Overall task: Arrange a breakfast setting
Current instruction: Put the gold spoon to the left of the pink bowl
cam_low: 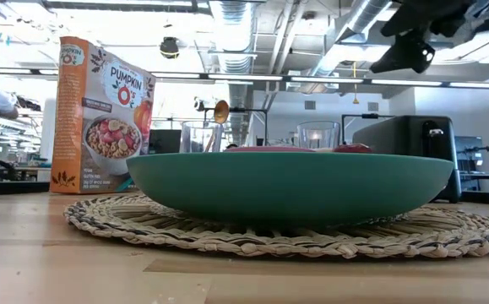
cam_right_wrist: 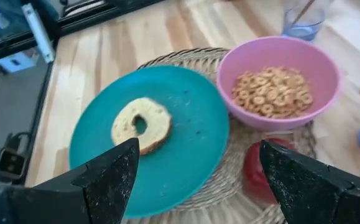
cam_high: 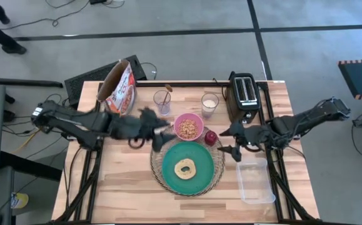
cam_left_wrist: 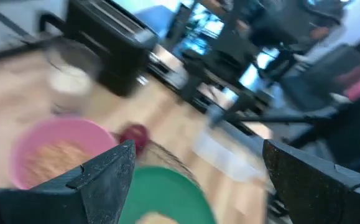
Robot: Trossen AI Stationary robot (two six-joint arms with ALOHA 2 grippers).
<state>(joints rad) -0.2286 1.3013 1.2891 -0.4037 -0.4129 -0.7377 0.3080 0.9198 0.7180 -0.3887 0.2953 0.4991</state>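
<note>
A teal plate (cam_high: 196, 156) with a tan bagel (cam_high: 185, 167) on it sits on a round woven charger (cam_high: 157, 169) at the table's middle. A pink bowl (cam_high: 189, 127) of cereal rests on the charger's far edge, and a dark red fruit (cam_high: 211, 137) lies beside it. A small spoon (cam_high: 167, 91) stands in a clear glass (cam_high: 162, 101). My left gripper (cam_high: 160, 134) hovers open just left of the bowl, above the plate's far left rim. My right gripper (cam_high: 232, 141) hovers open right of the fruit. The right wrist view shows the bagel (cam_right_wrist: 141, 123), bowl (cam_right_wrist: 279, 87) and fruit (cam_right_wrist: 263, 168).
A cereal box (cam_high: 118, 87) stands at the far left, a glass of milk (cam_high: 210, 103) and a black toaster (cam_high: 244, 90) at the far right. A clear plastic tub (cam_high: 254, 181) lies near the right edge. Bare wood shows at the near left.
</note>
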